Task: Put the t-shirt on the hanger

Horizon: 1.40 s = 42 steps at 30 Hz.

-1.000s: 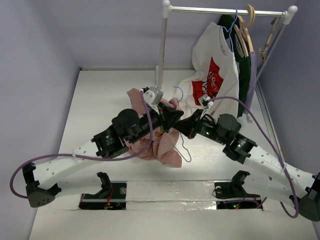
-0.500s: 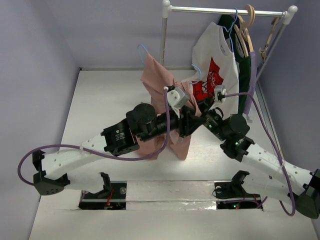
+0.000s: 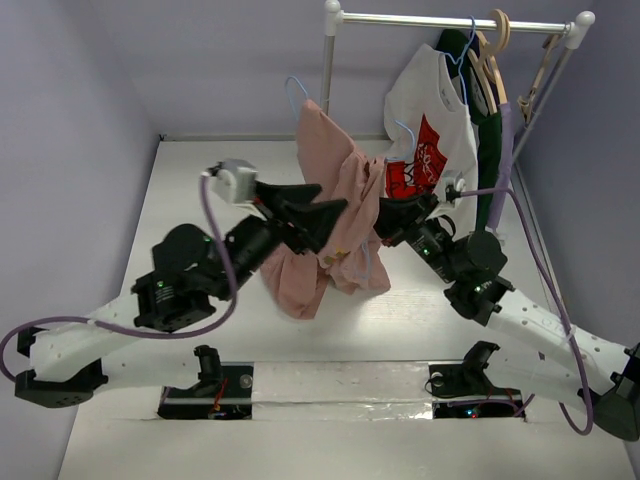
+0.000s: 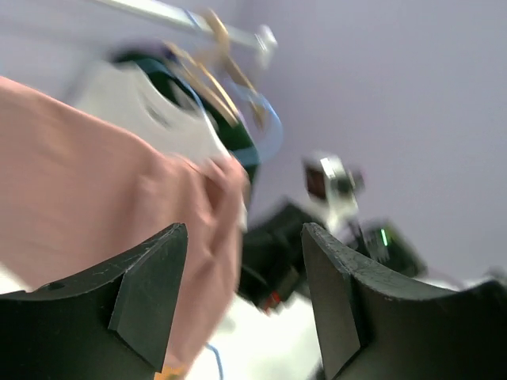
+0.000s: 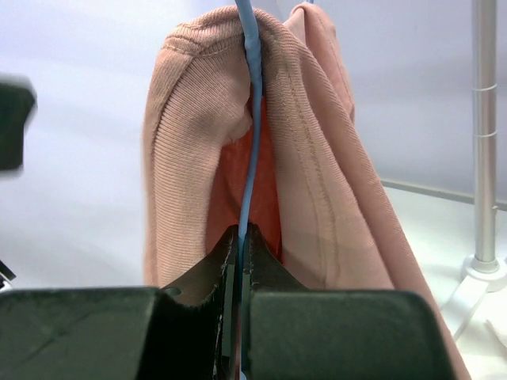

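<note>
The dusty-pink t-shirt (image 3: 335, 195) hangs in the air over the table, draped on the thin light-blue hanger (image 3: 293, 92), whose hook sticks out at the top. My right gripper (image 3: 386, 216) is shut on the hanger's wire behind the cloth. In the right wrist view the blue hanger wire (image 5: 250, 119) runs up from the right gripper (image 5: 244, 237) into the t-shirt's collar (image 5: 190, 158). My left gripper (image 3: 335, 222) stands open just left of the shirt. In the left wrist view the left gripper (image 4: 242, 293) holds nothing, with the t-shirt (image 4: 95, 190) beside its left finger.
A clothes rack stands at the back, its pole (image 3: 325, 100) close behind the pink shirt. On its rail hang a white t-shirt with red print (image 3: 430, 130), a dark green garment (image 3: 490, 150) and wooden hangers (image 3: 495, 50). Purple walls close in both sides.
My left gripper has opened, let go of the t-shirt and drawn back to the left. My right gripper has raised the hanger and shirt well off the table.
</note>
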### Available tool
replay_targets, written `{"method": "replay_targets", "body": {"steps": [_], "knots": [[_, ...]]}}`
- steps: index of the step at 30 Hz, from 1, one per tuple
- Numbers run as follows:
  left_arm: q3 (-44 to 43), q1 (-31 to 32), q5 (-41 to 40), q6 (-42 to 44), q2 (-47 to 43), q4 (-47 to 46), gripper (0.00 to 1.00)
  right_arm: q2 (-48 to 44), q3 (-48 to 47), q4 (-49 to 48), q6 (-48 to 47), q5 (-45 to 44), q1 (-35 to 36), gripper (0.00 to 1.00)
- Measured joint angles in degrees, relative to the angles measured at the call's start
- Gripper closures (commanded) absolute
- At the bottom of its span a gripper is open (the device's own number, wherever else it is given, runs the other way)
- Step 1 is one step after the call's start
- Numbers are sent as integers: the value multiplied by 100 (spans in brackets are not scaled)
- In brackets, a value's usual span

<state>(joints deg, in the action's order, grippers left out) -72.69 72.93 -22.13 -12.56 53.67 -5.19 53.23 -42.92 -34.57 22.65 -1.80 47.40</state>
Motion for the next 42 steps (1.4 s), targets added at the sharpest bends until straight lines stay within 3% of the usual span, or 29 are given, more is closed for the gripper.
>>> {"method": "replay_targets", "body": {"steps": [5,12,18,26,34,38,42], "knots": [[-592,-597,-741,-92,153,-140,46,-249,214,20,-17,-7,0,100],[-1134,-1722,-328,-601,1257,-197,46,-330,343,111,2,20,0,100],[-1097,-1939,109,-940,2149,17,49,-330,354,114,2,31,0,100],[-960,-2249,376,-1318,2203,-326,62,-269,365,109,2,46,0,100],[-208,-2282,752,-1690,2170,-876,62,-68,365,190,-42,-17,0,100],[-37,-2328,846,-1808,2159,-940,54,96,365,304,-59,-83,0,100],[11,-2317,986,-1864,2155,-1058,55,131,332,339,-66,-101,0,100]]}}
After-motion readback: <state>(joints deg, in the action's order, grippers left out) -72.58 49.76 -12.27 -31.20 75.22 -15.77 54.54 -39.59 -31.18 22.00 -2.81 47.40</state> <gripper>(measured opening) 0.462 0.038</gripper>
